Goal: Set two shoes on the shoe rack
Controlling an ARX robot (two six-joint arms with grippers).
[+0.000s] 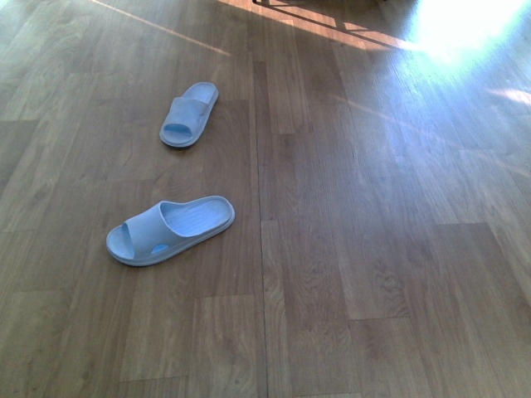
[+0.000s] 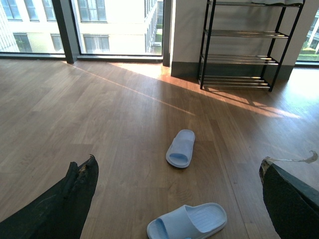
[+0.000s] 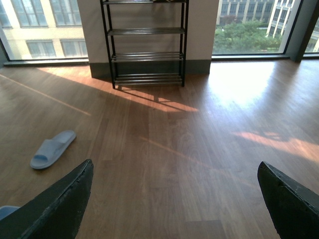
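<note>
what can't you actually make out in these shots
- Black metal shoe rack with chrome rods: top tier cut off by the upper edge in both wrist views.
- Near light blue slide sandal: right wrist view shows only a sliver, beside the right gripper's dark finger at the edge.

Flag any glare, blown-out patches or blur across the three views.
Front view: sun glare blows out the floor at top right; the near slide and far slide sit in even light, sharp. Left wrist view: a sunlit band lies before the rack; windows bright, still readable. Right wrist view: the rack throws a barred shadow; a washed-out sun patch lies beside it; no blur.
</note>
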